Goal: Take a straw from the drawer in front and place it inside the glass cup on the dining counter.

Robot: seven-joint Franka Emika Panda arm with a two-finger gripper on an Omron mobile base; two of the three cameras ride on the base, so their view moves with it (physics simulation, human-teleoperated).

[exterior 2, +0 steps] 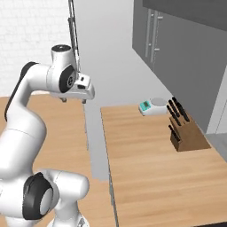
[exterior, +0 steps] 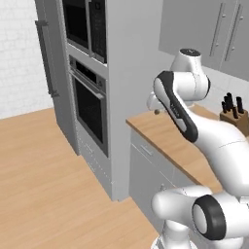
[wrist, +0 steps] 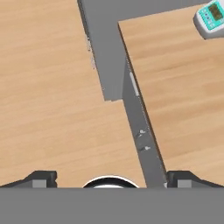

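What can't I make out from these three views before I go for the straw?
- Drawer: shut, so its front hides whatever lies inside, in every view.
- Knife block: cut off by the right edge in the left base view.
- Kitchen scale: cropped by the right edge in the hand view; its display is too small to read.
- Pincer: open, holding nothing.

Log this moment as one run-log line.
phase: start, nothing grasped | end effector: open, empty, raised beside counter edge | drawer: closed | on counter: knife block, scale
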